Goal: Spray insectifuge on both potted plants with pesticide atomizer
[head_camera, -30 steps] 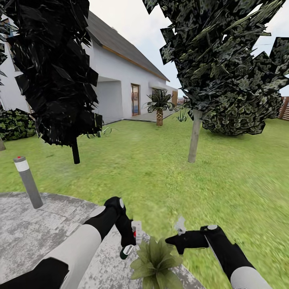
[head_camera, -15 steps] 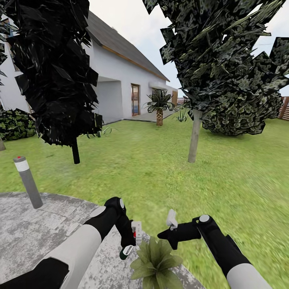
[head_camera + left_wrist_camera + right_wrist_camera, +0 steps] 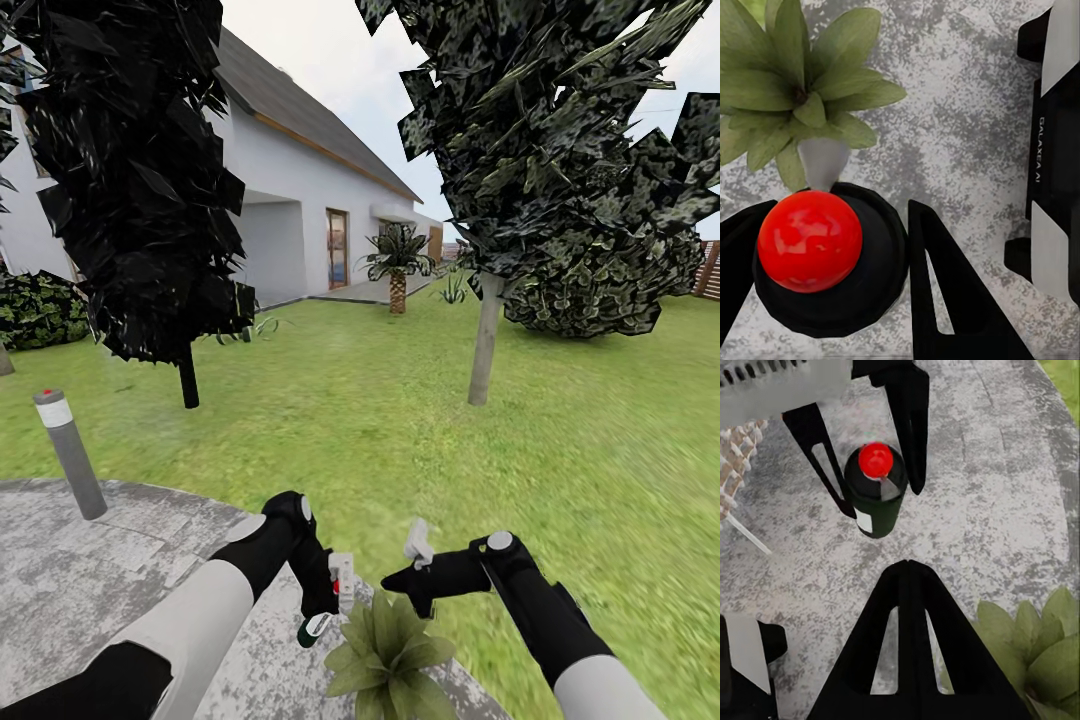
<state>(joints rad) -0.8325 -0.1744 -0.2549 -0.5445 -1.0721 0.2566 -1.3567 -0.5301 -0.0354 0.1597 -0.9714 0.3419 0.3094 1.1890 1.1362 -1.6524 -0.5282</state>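
The pesticide atomizer has a dark green body, a white label and a red ball top. My left gripper is shut on it, one black finger on each side, and holds it over grey paving. In the right wrist view the atomizer hangs upright in the left gripper. A potted plant, a low rosette of pointed green leaves, stands just beside and below it. My right gripper is shut and empty above the plant, its fingertips touching.
Grey paving lies under the arms and lawn stretches ahead. A grey bollard stands at the left. Two tree trunks, a bush, a palm and a white house are beyond. A wicker seat stands nearby.
My right arm has swung left and a little up, bringing its gripper closer to the atomizer. The left arm, atomizer and plant have stayed put.
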